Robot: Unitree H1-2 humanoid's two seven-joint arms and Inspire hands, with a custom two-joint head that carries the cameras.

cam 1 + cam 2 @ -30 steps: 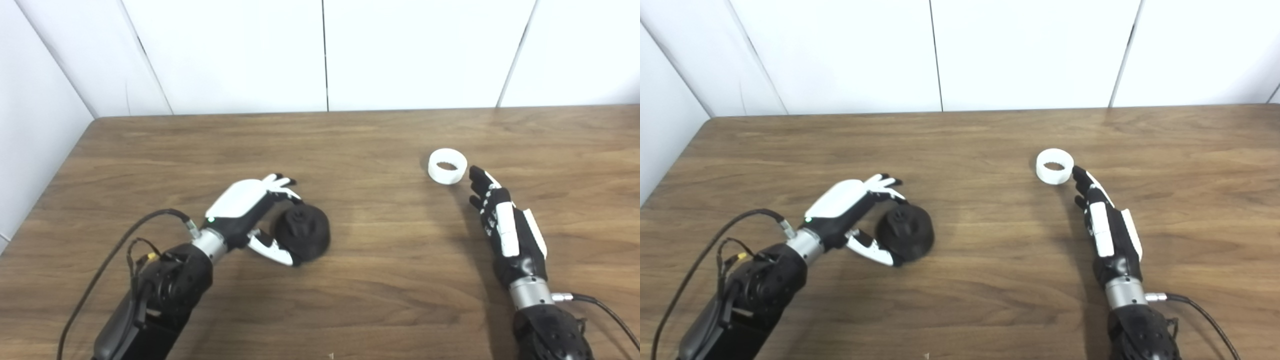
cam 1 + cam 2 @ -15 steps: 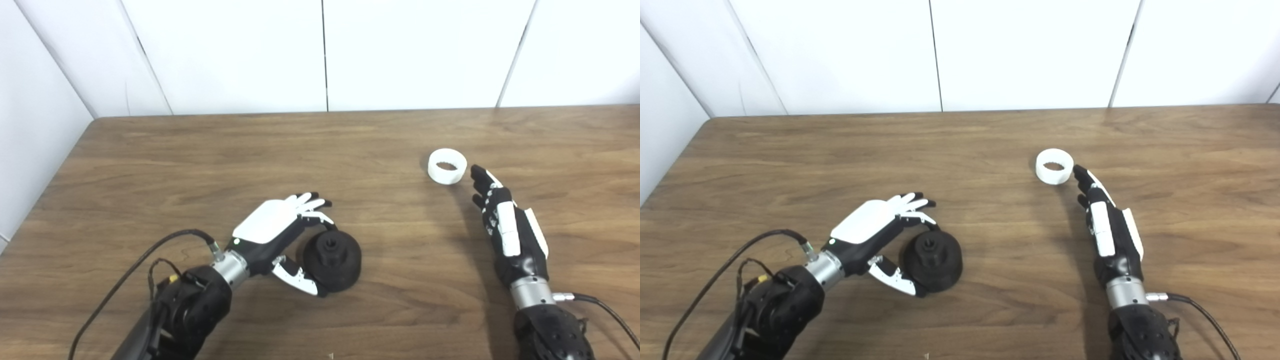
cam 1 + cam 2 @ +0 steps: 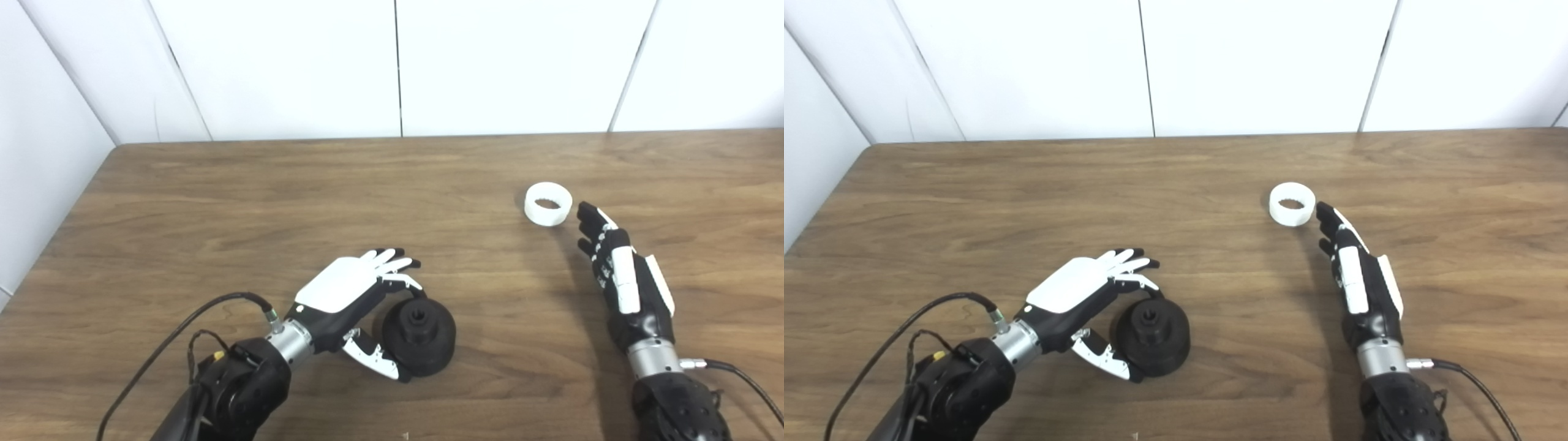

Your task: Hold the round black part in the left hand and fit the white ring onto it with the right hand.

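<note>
The round black part (image 3: 422, 338) is near the table's front, left of centre, its central hole facing up. My left hand (image 3: 346, 295) is shut on it, fingers curled over its far left edge and the thumb against its near left side. I cannot tell whether the part rests on the table or is just off it. The white ring (image 3: 548, 204) lies flat on the table at the right. My right hand (image 3: 621, 275) is open just right of and nearer than the ring, fingers straight, fingertips a small gap from its rim.
The wooden table (image 3: 392, 184) meets white wall panels at its far edge and at its left side. Cables trail from both wrists near the picture's bottom edge.
My left hand has carried the black part to the right and toward the table's front edge. My right hand and the white ring have barely moved.
</note>
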